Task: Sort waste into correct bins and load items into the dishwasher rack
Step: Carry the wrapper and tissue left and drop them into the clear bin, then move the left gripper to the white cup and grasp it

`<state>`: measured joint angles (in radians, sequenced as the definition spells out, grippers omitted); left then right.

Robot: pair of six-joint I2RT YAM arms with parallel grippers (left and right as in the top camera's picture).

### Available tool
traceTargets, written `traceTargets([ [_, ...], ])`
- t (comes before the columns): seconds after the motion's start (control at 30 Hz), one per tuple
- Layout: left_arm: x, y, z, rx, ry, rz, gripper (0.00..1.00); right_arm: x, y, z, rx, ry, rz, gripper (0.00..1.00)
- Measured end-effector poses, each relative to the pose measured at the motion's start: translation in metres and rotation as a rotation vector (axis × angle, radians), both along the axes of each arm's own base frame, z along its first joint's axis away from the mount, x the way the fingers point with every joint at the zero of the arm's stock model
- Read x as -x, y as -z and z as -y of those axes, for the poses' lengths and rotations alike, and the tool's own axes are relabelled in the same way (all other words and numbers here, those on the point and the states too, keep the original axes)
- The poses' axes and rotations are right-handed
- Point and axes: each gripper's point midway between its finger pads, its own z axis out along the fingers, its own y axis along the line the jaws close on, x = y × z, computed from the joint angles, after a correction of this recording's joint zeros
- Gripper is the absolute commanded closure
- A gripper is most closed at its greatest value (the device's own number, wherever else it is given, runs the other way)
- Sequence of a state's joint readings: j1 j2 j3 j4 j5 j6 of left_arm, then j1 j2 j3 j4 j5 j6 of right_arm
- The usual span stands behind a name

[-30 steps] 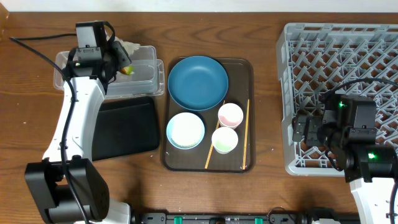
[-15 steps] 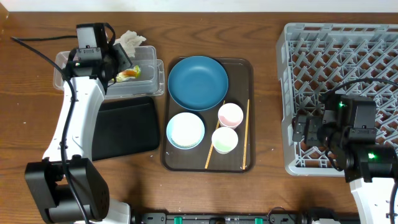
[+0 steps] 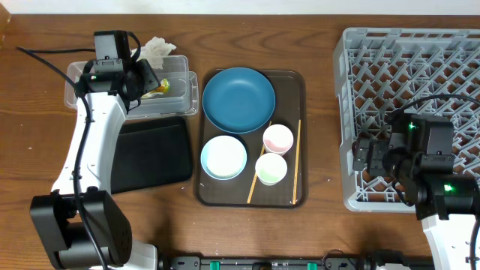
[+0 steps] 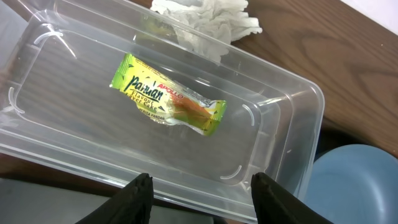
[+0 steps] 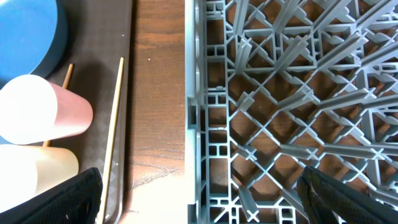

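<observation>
- While the rack (image 3: 405, 67) fills the right side of the table, the right gripper (image 5: 202, 198) hangs over its near-left corner with fingers spread wide and nothing between them.
- Left of the rack sits the brown tray (image 3: 291, 84), which carries all the dishes; a strip of bare wood separates the two.
- The black tray (image 3: 150, 154) lies on the left, with nothing on it that I can make out, its far edge touching the clear tub (image 3: 178, 75).
- The left gripper (image 4: 204, 193) hovers over the tub's near wall, fingers apart and holding nothing.
- The plate (image 3: 238, 99) takes up the tray's far end, just right of the tub.
- The bowl (image 3: 223, 157) sits near-left on the tray, with the pink cup (image 3: 277, 139) and green cup (image 3: 271, 169) to its right.
- Two chopsticks (image 3: 296, 161) run roughly near to far, one along the tray's right edge and one slanting between the bowl and the cups. The right arm is nearer to them.
- The tissue (image 3: 157, 51) rests against the tub's far rim, just beyond the left gripper. The table past it is open.
- The wrapper (image 4: 168, 102) lies flat inside the tub, its long axis along the tub's length.
</observation>
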<state>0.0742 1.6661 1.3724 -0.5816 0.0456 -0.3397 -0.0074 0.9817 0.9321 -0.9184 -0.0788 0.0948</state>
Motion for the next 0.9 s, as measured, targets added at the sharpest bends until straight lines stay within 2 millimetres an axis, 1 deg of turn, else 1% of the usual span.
traceTargets([
  [0.1,0.003,0.002,0.002,0.009,0.006,-0.014,0.46,0.0,0.0,0.0,0.0,0.0,0.0,0.01],
  [0.2,0.008,0.006,0.009,0.031,0.027,-0.04,0.41,0.0,0.0,0.0,0.0,0.0,0.0,0.01],
  [0.3,0.016,0.011,0.021,0.045,0.063,-0.078,0.4,0.0,0.0,0.0,0.0,0.0,0.0,0.01],
  [0.37,0.023,0.015,0.037,0.04,0.115,-0.112,0.4,0.0,0.0,0.0,0.0,0.0,0.001,0.01],
  [0.5,0.043,0.023,0.084,0.032,0.263,-0.194,0.41,0.0,0.0,0.0,0.0,0.0,0.001,0.01],
  [0.63,0.072,0.028,0.143,0.066,0.443,-0.265,0.41,0.0,0.0,0.0,0.0,0.0,0.002,0.01],
  [0.7,0.089,0.03,0.174,0.089,0.534,-0.299,0.4,0.0,0.0,0.0,0.0,0.0,0.002,0.01],
  [0.8,0.114,0.032,0.204,0.101,0.628,-0.349,0.41,0.0,0.0,0.0,0.0,0.0,0.002,0.01],
  [0.9,0.133,0.033,0.229,0.098,0.708,-0.377,0.41,0.0,0.0,0.0,0.0,0.0,0.002,0.01],
])
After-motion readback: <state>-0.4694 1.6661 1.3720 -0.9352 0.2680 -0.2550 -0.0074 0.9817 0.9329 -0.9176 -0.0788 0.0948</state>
